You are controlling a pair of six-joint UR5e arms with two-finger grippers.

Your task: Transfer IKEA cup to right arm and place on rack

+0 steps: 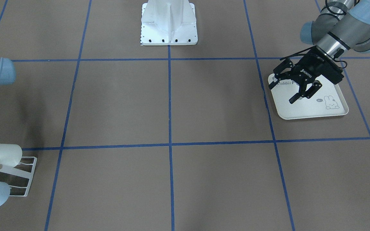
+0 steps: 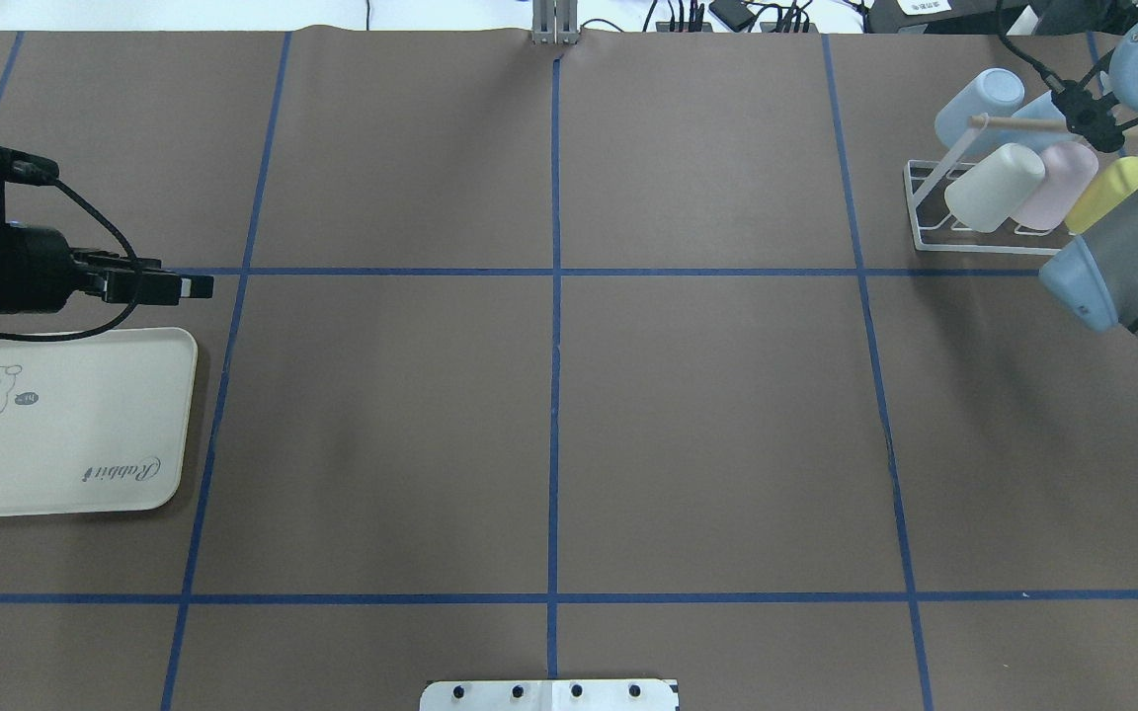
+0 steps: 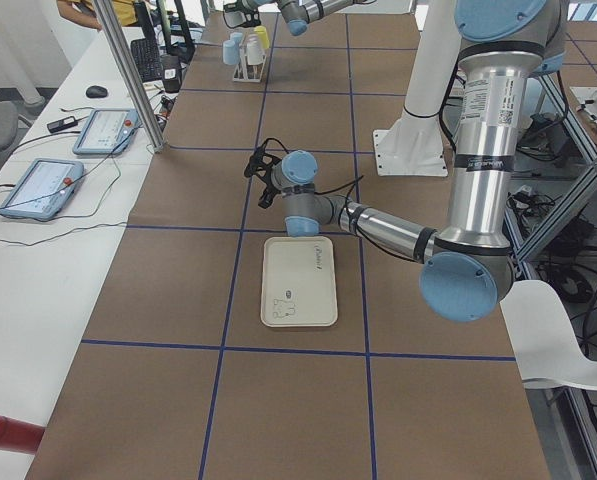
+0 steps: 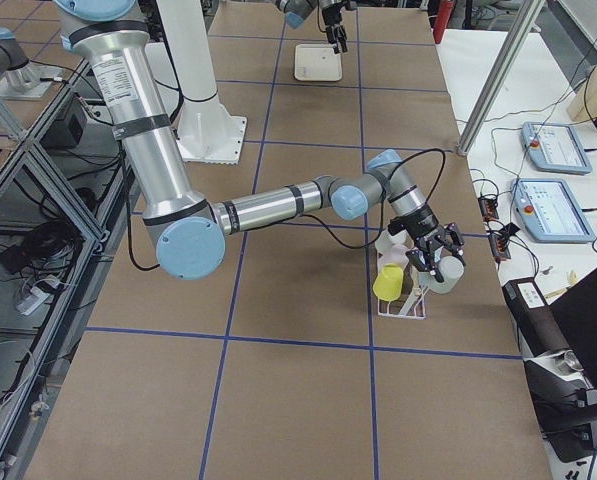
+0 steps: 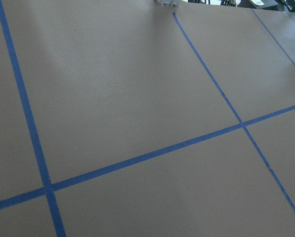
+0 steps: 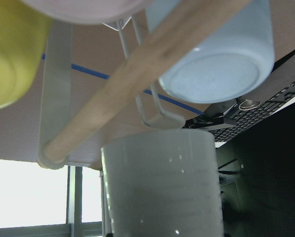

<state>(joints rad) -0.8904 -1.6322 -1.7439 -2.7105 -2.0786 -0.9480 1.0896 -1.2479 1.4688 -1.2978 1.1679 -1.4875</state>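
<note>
Several IKEA cups hang on the white wire rack [image 2: 925, 212] around its wooden rod [image 2: 1014, 123]: cream [image 2: 994, 188], pink [image 2: 1058, 183], yellow [image 2: 1112, 193] and light blue [image 2: 979, 104]. My right gripper [image 4: 431, 262] hovers at the rack's far end, holding a pale cup [image 4: 450, 276]. That pale cup [image 6: 162, 192] fills the bottom of the right wrist view, under the rod [image 6: 137, 84]. No finger shows there, but the gripper holds it. My left gripper [image 1: 284, 92] hangs open and empty beside the rabbit tray [image 1: 307, 110].
The white robot pedestal [image 1: 169, 25] stands at the table's middle edge. Brown paper with blue tape lines [image 2: 554, 395] covers the table between tray and rack. Tablets [image 4: 553, 150] lie on the side bench beyond the rack.
</note>
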